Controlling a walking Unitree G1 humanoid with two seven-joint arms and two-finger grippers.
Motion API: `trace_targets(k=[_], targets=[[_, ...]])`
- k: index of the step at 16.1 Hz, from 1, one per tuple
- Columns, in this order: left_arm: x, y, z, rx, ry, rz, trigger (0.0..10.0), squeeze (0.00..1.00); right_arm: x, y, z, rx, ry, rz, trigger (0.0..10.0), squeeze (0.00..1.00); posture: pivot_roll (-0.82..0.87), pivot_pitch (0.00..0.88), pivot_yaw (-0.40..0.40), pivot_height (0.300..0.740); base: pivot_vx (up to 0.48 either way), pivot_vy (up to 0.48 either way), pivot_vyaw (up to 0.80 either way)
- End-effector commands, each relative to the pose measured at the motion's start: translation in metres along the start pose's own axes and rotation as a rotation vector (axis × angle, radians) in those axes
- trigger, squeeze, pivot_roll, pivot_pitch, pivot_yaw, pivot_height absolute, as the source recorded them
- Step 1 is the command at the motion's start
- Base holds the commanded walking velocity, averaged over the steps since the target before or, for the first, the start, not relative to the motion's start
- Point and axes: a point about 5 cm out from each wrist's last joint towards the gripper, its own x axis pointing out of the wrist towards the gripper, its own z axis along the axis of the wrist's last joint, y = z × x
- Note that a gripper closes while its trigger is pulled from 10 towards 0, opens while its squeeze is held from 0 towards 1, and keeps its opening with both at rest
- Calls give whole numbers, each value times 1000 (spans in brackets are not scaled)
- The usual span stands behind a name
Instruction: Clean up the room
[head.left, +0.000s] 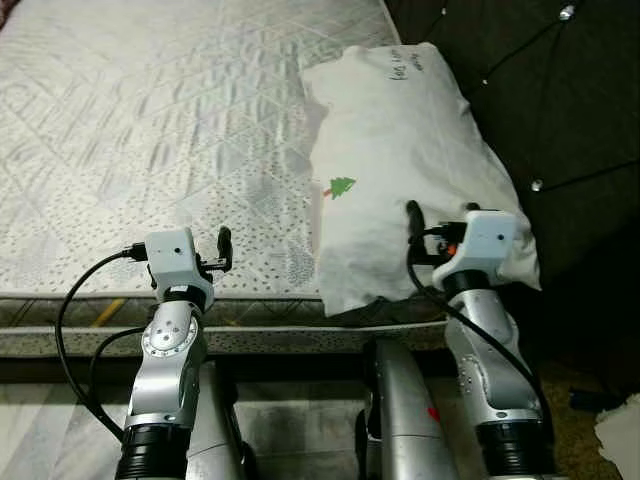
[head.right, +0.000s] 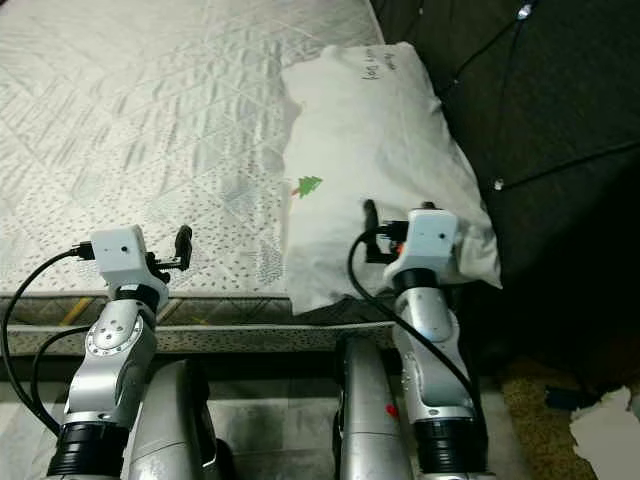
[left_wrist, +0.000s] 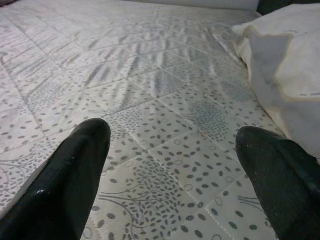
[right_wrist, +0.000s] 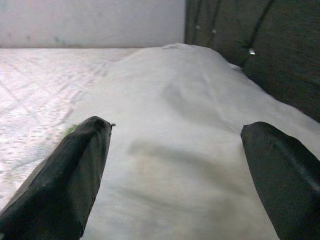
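A white pillow (head.left: 400, 150) with a small green tree print (head.left: 342, 187) lies along the right side of the quilted mattress (head.left: 150, 120), against the dark headboard. Its near end overhangs the mattress edge. My right gripper (right_wrist: 175, 170) is open and held just above the pillow's near end, fingers spread to either side of it. My left gripper (left_wrist: 172, 170) is open over the bare mattress near its front edge, with the pillow (left_wrist: 285, 75) off to its right. Nothing is between either pair of fingers.
A dark tufted headboard (head.left: 560, 100) with shiny buttons runs along the right of the bed. The bed's front edge (head.left: 250, 335) is right before me. A crumpled white paper (head.left: 620, 435) lies on the floor at the far right.
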Motion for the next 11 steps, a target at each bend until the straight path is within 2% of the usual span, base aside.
trace_targets(k=[1, 5, 10, 11], targets=[[1, -4, 3, 1, -5, -11, 10000, 0, 2, -4, 6, 0, -21, -13, 10000, 0, -40, 134, 3, 528, 0, 0, 0], [1, 3, 3, 20, 2, -22, 10000, 0, 5, -8, 8, -22, -29, -27, 10000, 0, -41, 152, 17, 543, 0, 0, 0], [3, 0, 3, 18, 5, -30, 10000, 0, 8, -10, 8, -27, -26, -38, 10000, 0, -42, 151, 14, 603, 0, 0, 0], [5, -1, 3, 18, 5, -34, 10000, 0, 9, -9, 8, -29, -26, -37, 10000, 0, -45, 151, 14, 633, 0, 0, 0]])
